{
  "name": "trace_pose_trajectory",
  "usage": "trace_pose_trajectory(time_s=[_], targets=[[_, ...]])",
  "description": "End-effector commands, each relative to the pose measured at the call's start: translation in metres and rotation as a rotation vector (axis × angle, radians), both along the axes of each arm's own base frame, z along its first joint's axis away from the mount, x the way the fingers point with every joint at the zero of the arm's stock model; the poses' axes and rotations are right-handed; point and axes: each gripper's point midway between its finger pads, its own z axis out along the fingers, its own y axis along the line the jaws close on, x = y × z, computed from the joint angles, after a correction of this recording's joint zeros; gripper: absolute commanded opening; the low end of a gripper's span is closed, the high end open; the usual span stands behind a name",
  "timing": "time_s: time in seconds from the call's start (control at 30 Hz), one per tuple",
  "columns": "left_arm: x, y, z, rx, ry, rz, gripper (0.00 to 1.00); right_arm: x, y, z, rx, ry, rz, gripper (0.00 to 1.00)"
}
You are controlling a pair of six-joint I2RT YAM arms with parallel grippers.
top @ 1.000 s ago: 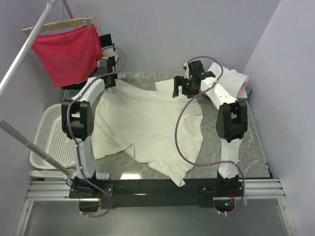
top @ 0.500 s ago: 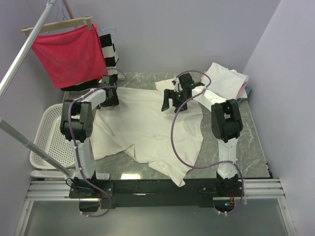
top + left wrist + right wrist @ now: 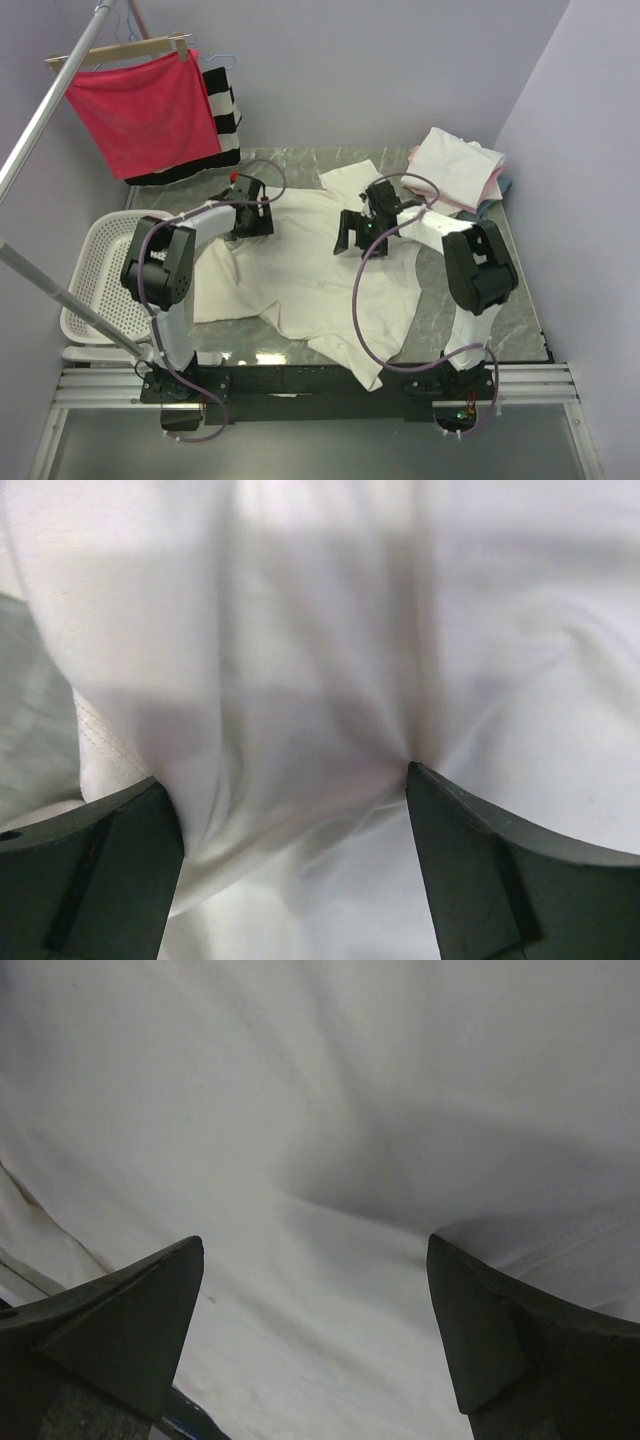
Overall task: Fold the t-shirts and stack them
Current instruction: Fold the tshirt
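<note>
A large cream t-shirt (image 3: 300, 280) is spread, loosely and with wrinkles, across the middle of the grey marbled table (image 3: 525, 300), one bottom corner reaching the near edge. Both arms are stretched low over its far half.

The left gripper (image 3: 281, 775) is seen with its jaws standing wide apart just above the cloth. Folds of the fabric run between the two dark fingers (image 3: 90, 870), but nothing is clamped. The right gripper (image 3: 315, 1240) is likewise spread wide over smooth white cloth, and nothing is held by it either (a stitched hem is visible just beside its right-hand finger).

At the far right corner of the table a pile of folded shirts (image 3: 452, 160) is set, cream on top, with a pale pink edge and a sliver of blue showing beneath it on the right.

A red cloth (image 3: 145, 110) is hung on a hanger at the far left, with a black-and-white striped garment (image 3: 225, 105) just behind it. A white slatted basket (image 3: 95, 285) is placed off the table's left side.
</note>
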Motion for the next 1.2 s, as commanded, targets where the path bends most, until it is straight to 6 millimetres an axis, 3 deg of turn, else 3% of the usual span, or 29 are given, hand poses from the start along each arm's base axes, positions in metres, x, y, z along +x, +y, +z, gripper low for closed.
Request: trace_pose_trajectory(time_s=[0.0,0.1,0.17,0.23,0.4,0.57,0.7,0.87,1.1,1.13,1.17], targets=[[-0.079,-0.046,-0.044,-0.144,0.223,-0.052,0.89,-0.07,-0.058,-0.041,-0.225,0.172,-0.084,1.0],[-0.102,-0.059,-0.043,-0.156,0.242,-0.076,0.9,-0.087,-0.073,-0.033,-0.27,0.158,-0.101,1.0],[-0.1,-0.062,-0.028,-0.171,0.213,-0.08,0.91,-0.086,-0.075,-0.023,-0.269,0.118,-0.098,1.0],[-0.086,-0.044,-0.013,-0.095,0.156,-0.034,0.95,-0.071,-0.07,-0.005,-0.245,0.046,-0.084,1.0],[-0.021,0.004,0.028,-0.046,0.016,0.073,0.99,-0.023,-0.054,0.027,-0.227,-0.069,-0.051,1.0],[0.023,0.06,0.047,-0.099,-0.063,0.172,1.0,0.002,-0.039,0.039,-0.196,-0.103,-0.021,1.0],[0.038,0.081,0.039,-0.136,-0.064,0.205,0.99,0.012,-0.033,0.041,-0.182,-0.11,-0.001,1.0],[0.049,0.07,0.025,-0.185,-0.02,0.135,0.98,0.013,-0.031,0.035,-0.186,-0.095,0.013,1.0],[0.027,0.067,0.008,-0.199,0.034,0.123,0.95,0.016,-0.029,0.032,-0.182,-0.09,0.014,1.0],[0.025,0.066,0.005,-0.202,0.041,0.124,0.93,0.016,-0.029,0.032,-0.181,-0.09,0.014,1.0],[0.025,0.065,-0.001,-0.208,0.056,0.123,0.84,0.017,-0.029,0.032,-0.184,-0.09,0.013,1.0]])
